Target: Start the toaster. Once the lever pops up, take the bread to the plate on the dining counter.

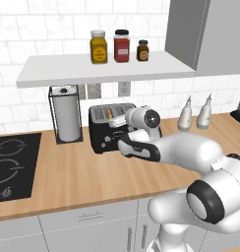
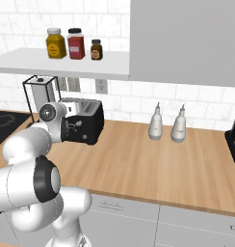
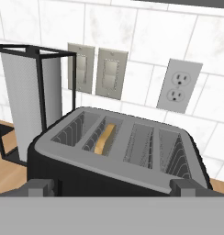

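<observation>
Black toaster (image 3: 118,156) at frame centre, bread (image 3: 104,137) in its second slot from left.
Jaws spread wide, holding nothing, just before it.

My gripper and wrist hide the toaster's (image 1: 103,129) right front. The bread (image 3: 105,138) sits mostly sunk within its slot. The cooktop (image 1: 11,167) is cut off at left.

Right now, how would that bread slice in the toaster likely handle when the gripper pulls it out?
The bread looks thin, so probably light and easily crushed. It stands on edge deep in a slot of the toaster, so it may snag on the wire guides.
</observation>
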### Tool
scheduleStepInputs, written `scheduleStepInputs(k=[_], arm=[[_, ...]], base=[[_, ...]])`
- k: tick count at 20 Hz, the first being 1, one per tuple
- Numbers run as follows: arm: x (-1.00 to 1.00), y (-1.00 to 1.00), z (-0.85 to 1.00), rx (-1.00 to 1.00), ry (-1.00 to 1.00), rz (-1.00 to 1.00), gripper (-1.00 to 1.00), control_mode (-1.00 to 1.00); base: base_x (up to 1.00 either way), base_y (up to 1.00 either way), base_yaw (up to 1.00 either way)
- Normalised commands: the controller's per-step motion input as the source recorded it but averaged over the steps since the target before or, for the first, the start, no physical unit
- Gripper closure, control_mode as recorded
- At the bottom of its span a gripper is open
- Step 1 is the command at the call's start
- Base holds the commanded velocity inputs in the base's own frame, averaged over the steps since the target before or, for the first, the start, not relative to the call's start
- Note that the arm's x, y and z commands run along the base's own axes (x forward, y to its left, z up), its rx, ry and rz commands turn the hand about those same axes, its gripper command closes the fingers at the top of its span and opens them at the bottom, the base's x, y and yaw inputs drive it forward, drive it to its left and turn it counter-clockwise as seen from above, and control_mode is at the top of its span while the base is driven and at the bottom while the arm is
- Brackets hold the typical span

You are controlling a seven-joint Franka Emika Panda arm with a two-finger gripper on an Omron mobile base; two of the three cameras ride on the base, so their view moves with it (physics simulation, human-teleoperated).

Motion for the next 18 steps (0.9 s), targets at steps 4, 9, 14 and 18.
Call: scheduleStepInputs(k=[4, 9, 14, 18], arm=[[0.0, 0.0, 0.0, 0.0, 0.0, 0.0, -1.0, -1.0], [0.0, 0.0, 0.0, 0.0, 0.0, 0.0, -1.0, -1.0], [0.0, 0.0, 0.0, 0.0, 0.0, 0.0, -1.0, -1.0], [0.0, 0.0, 0.0, 0.0, 0.0, 0.0, -1.0, -1.0]], base=[[0.0, 0.0, 0.0], [0.0, 0.0, 0.0], [0.0, 0.0, 0.0], [0.0, 0.0, 0.0]])
